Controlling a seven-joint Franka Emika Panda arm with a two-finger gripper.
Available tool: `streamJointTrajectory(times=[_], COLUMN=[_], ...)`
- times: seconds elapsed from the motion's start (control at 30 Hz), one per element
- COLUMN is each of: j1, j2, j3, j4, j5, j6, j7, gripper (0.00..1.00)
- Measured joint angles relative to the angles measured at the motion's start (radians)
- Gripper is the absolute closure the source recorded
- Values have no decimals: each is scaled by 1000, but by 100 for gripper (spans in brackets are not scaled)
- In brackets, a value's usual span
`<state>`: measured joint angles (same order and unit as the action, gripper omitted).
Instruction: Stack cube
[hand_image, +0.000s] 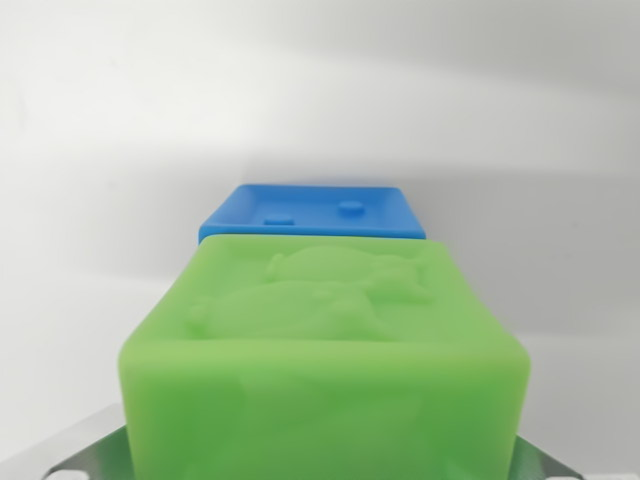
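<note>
**Green cube carried toward blue base as stacking step nears its placement**

A green cube (325, 350), moulded with raised animal shapes on its upper face, is seen filling the lower half of the wrist view. Metal parts of the pincer (320, 465) are glimpsed at the bottom corners, to either side of the green cube; the cube appears to be held between them, though the fingertips themselves are hidden and the grip cannot be confirmed from this frame alone.

Just beyond the green cube, a blue cube (312, 212) is shown resting on the pale counter (90, 180). Only its top face and a strip of its front edge are visible; the rest is covered by the green cube. Whether the two are touching cannot be told.

The step in hand is judged to be the alignment of the green cube above the blue one. For that to be done well, the green cube should be centred over the blue cube's top face and its sides squared to the blue edges before it is lowered. A slow, vertical descent is advised, since the blue top carries small raised studs on which a tilted cube could rock. Release is best delayed until the green cube is seated flat.
</note>
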<state>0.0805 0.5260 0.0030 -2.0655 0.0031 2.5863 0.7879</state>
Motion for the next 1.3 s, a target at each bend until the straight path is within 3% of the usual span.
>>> streamJointTrajectory(times=[0.27, 0.3, 1.3], j1=[0, 0, 0], j2=[6, 7, 9], j3=[0, 0, 0], j4=[2, 2, 2], j5=[0, 0, 0], j6=[7, 7, 8], j7=[0, 0, 0], gripper=[100, 0, 0])
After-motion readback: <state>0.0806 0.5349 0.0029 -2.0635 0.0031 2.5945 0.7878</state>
